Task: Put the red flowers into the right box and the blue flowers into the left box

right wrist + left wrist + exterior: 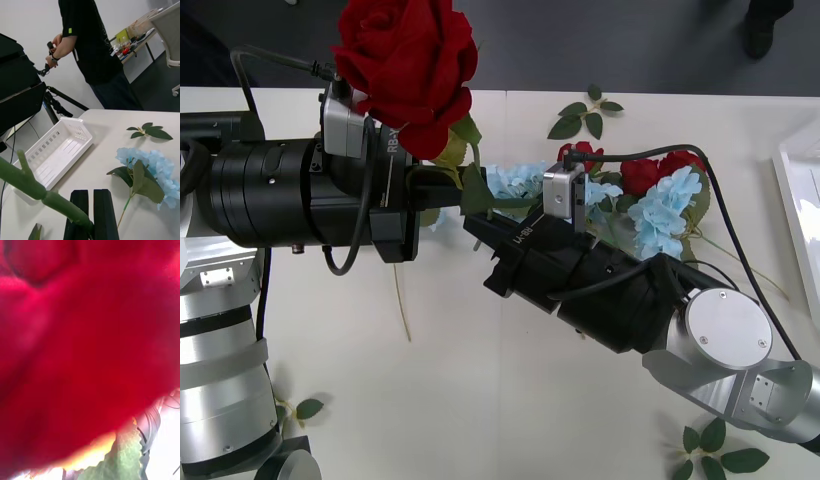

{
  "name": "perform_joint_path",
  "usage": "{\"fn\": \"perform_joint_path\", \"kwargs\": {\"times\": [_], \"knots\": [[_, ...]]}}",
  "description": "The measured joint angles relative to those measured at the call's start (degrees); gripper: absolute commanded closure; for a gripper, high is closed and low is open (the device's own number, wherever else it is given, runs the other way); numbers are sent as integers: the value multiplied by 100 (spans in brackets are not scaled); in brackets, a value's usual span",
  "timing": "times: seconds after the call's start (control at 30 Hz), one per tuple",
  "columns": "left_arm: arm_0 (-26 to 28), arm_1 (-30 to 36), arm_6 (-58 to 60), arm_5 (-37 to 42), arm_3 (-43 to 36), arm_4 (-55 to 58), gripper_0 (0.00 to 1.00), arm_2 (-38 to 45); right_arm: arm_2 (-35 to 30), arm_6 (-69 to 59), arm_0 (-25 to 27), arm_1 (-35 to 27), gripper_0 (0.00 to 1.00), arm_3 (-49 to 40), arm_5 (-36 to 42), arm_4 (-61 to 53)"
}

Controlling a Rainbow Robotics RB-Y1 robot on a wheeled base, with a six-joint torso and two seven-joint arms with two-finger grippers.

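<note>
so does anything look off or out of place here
One red rose stands high above the table, its head right against the left wrist camera, its stem between both grippers. Loose leaf sprigs lie scattered on the table.

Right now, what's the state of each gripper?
Left gripper: under the raised red rose; cannot tell whether it is open or closed.
Right gripper: closed on the red rose's green stem.
</note>
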Motion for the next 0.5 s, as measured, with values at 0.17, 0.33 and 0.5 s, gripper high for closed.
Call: {"fn": "perform_joint_path", "kwargs": {"times": [0.17,0.33,0.5], "knots": [[0,0,0,0,0,0,0,0,-1,0,5,-1,100,1,-10,-85],[0,0,0,9,0,0,0,0,-46,0,24,-5,100,-3,-42,-92],[0,0,0,9,0,0,0,0,-179,0,184,-240,100,-212,-43,-208]]}}
